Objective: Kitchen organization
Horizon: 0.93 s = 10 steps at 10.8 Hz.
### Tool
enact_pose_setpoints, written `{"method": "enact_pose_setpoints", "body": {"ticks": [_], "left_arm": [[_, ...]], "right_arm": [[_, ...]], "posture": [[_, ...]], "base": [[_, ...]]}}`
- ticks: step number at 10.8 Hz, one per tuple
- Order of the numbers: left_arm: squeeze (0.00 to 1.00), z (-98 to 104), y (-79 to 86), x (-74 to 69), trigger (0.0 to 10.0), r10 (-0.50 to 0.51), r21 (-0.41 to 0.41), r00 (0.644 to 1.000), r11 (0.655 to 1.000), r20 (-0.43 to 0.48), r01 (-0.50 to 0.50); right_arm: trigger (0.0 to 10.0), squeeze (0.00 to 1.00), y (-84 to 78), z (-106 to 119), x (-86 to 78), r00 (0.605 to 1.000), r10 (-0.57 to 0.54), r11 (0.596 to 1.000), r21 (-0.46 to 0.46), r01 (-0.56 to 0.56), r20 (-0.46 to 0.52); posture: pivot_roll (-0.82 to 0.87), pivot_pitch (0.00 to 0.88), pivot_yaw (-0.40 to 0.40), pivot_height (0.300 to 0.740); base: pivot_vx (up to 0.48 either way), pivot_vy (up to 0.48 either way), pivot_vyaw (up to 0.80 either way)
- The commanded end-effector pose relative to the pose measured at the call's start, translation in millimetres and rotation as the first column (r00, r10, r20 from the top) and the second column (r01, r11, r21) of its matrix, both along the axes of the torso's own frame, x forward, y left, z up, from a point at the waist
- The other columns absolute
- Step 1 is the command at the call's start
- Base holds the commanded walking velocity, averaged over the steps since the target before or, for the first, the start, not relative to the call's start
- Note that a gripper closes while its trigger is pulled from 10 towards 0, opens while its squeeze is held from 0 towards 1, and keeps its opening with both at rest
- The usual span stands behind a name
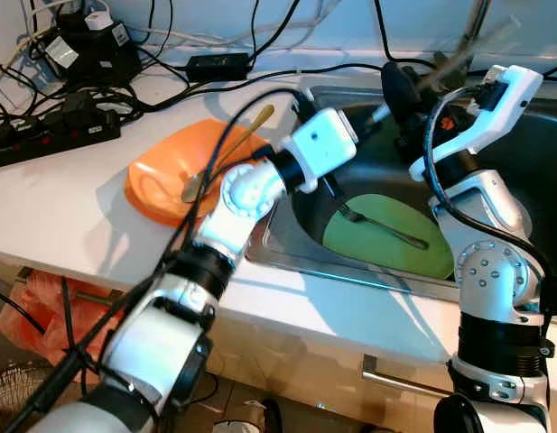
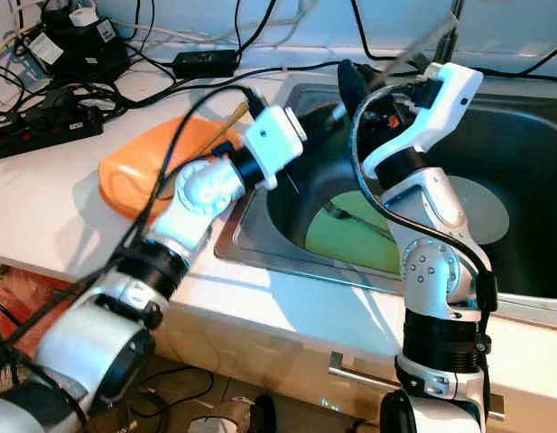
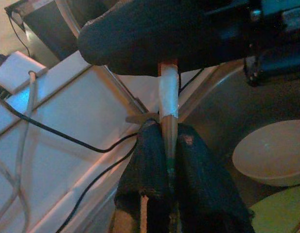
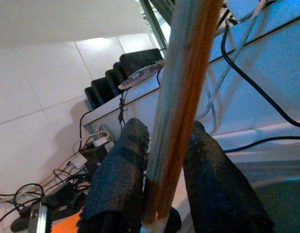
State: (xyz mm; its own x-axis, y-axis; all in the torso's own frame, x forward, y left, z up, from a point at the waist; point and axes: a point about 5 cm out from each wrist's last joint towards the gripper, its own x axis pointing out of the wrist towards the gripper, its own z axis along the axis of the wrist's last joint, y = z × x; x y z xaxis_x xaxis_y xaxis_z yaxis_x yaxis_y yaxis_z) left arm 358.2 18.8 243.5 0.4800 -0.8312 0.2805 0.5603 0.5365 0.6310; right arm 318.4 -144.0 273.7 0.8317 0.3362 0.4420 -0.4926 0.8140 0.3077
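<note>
The sink point(image 1: 287, 248) is the landmark, and little looks sorted yet. On the tabletop point(image 1: 70, 207) beside it sits an orange plate point(image 1: 161, 185) with a spoon point(image 1: 226, 153) on it. Inside the sink lie a green plate point(image 1: 395, 236) with a fork point(image 1: 379, 225) on top, plus a bowl point(image 3: 271, 153). Over the sink, both the left gripper point(image 3: 164, 160) and right gripper point(image 4: 164, 194) have jaws closed on chopsticks point(image 4: 181, 97), apparently passing them across.

Orange plate point(image 1: 161, 180) on white counter point(image 1: 70, 216)
</note>
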Motion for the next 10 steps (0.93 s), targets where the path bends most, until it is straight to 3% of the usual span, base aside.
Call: {"method": "enact_pose_setpoints", "body": {"ticks": [1,2,4,5,6,7,8,9,10], "left_arm": [[0.0,0.8,0.1,-1.6,0.0,-0.006,0.009,1.0,1.0,0.012,0.006],[0.0,-0.6,0.8,-1.2,0.0,0.0,-0.006,1.0,1.0,-0.004,0.0],[0.0,0.8,4.0,0.6,2.4,0.016,-0.023,1.0,1.0,-0.011,-0.016],[0.0,2.7,4.4,1.2,2.6,0.02,-0.025,1.0,0.999,-0.006,-0.02],[0.0,4.0,5.0,1.7,4.5,0.025,-0.028,1.0,0.999,-0.002,-0.025],[0.0,6.5,6.7,3.3,10.0,0.041,-0.042,0.999,0.998,-0.002,-0.041],[0.28,8.0,8.3,4.2,10.0,0.045,-0.059,0.999,0.997,-0.01,-0.045],[1.0,8.4,8.9,4.9,10.0,0.043,-0.077,0.999,0.996,-0.027,-0.045],[1.0,9.0,9.5,4.5,10.0,0.017,-0.108,0.998,0.994,-0.063,-0.023]], "right_arm": [[0.0,0.0,1.7,-1.4,1.7,1.0,0.002,1.0,0.016,-0.002,-0.007],[0.0,0.0,2.3,-3.3,1.8,1.0,0.003,1.0,0.013,-0.003,-0.014],[0.0,0.0,1.8,-4.9,1.9,1.0,-0.001,1.0,0.012,0.001,-0.021],[0.0,0.0,1.0,-5.2,2.2,1.0,-0.005,1.0,0.01,0.005,-0.023],[0.0,0.0,0.5,-5.5,2.5,1.0,-0.007,1.0,0.009,0.007,-0.023],[0.0,0.0,0.3,-5.5,2.9,1.0,-0.008,1.0,0.007,0.008,-0.022],[0.0,0.0,0.5,-5.2,3.3,1.0,-0.009,1.0,0.006,0.009,-0.021],[0.0,0.0,-0.2,-5.0,3.9,1.0,-0.01,1.0,0.006,0.01,-0.021],[0.0,0.0,-0.3,-4.7,5.6,1.0,-0.015,1.0,-0.002,0.015,-0.017]], "posture": [[0.04,0.104,0.155,0.74],[0.04,0.104,0.155,0.74],[0.04,0.104,0.155,0.74],[0.04,0.105,0.15,0.74],[0.03,0.104,0.149,0.74],[0.03,0.102,0.148,0.74],[0.03,0.102,0.148,0.74],[0.04,0.099,0.142,0.74],[0.04,0.099,0.142,0.74]], "base": [[0.0,0.0,0.0],[0.0,0.0,0.0],[0.0,0.0,0.0],[0.0,0.0,0.0],[0.0,0.0,0.0],[0.0,0.0,0.0],[0.0,0.0,0.0],[0.0,0.0,0.0],[0.0,0.0,0.0]]}}
